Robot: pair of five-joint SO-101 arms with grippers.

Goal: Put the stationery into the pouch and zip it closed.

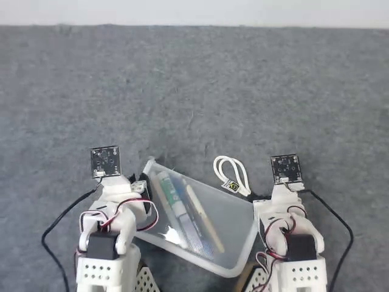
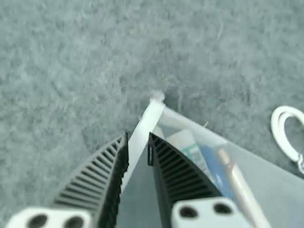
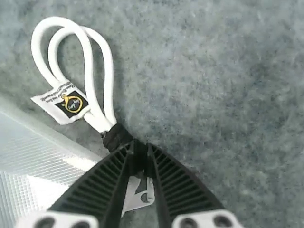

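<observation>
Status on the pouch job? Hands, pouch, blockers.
Left hand shut on pouch corner. Right hand shut on cord at the zip end. Pens inside pouch; zip state unclear. Nothing in the way.

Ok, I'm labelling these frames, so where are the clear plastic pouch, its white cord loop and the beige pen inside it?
clear plastic pouch [image 1: 236, 225], high view, a bare stretch of its wall.
white cord loop [image 3: 62, 100], right wrist view, its printed tag.
beige pen [image 1: 205, 219], high view, mid-shaft, seen through the pouch.
</observation>
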